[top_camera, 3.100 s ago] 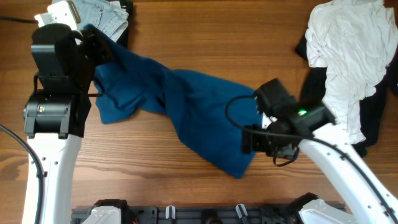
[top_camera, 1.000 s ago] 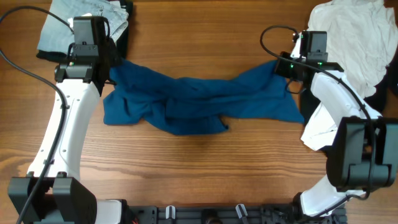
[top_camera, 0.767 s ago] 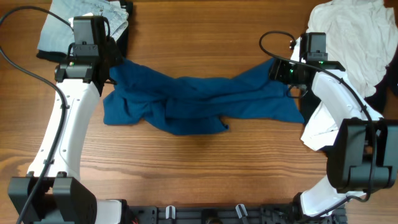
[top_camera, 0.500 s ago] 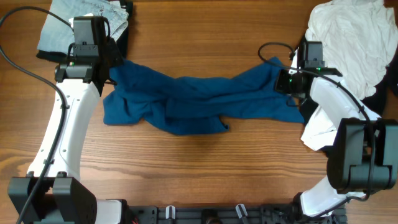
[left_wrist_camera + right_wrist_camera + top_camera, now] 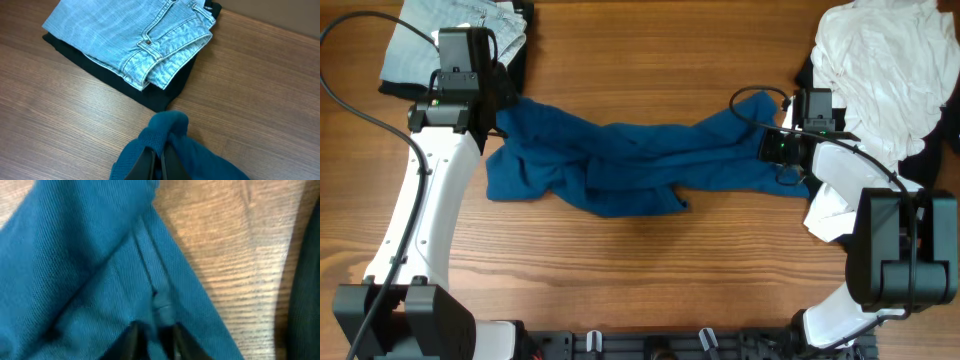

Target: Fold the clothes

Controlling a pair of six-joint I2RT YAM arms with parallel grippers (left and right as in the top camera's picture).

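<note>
A blue garment [image 5: 640, 160] lies bunched in a long band across the middle of the wooden table. My left gripper [image 5: 500, 108] is at the band's left end, shut on a raised fold of the blue cloth [image 5: 172, 125]; the left wrist view shows the left gripper [image 5: 159, 151] with its fingers pressed together. My right gripper [image 5: 772, 146] rests on the garment's right end. In the right wrist view the right gripper [image 5: 156, 325] has narrow jaws pinching a ridge of blue fabric [image 5: 100, 265].
Folded light-blue jeans [image 5: 135, 35] lie on a dark garment [image 5: 150, 92] at the back left. A heap of white clothes [image 5: 880, 60] over black cloth [image 5: 920, 190] fills the back right, with white cloth [image 5: 830, 205] under the right arm.
My right gripper moved toward the back right and down onto the garment's right end and its jaws narrowed onto the cloth. The left gripper and the cloth's left end moved down.
</note>
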